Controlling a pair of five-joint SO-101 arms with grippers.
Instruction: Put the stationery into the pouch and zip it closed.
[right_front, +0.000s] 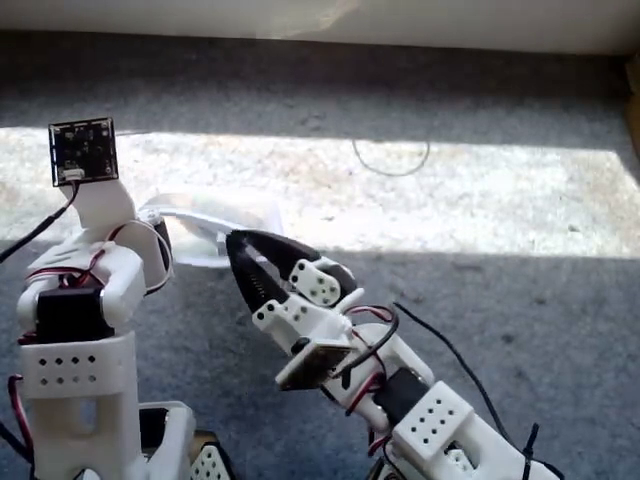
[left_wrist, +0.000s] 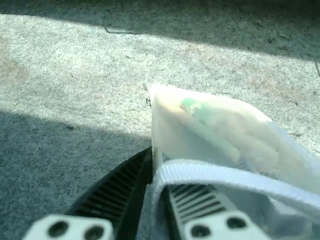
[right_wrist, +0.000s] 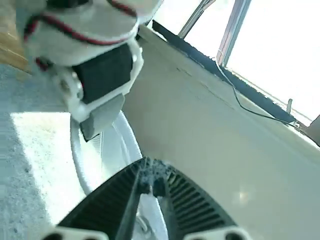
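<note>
**Left end effector (left_wrist: 155, 167) grips the pouch (left_wrist: 220, 135); right end effector (right_wrist: 151, 174) pinches its edge**

The left end effector is clenched on one end of the translucent pouch, which stretches away from its tips and lies on the grey carpet (right_front: 500, 300). A green-tipped pen (left_wrist: 199, 111) lies inside, just beyond the tips. A white strap (left_wrist: 225, 175) crosses right above them. The right end effector's tips are closed on a small dark tab (right_wrist: 159, 187) at the pouch's edge, close beside the left one.
</note>
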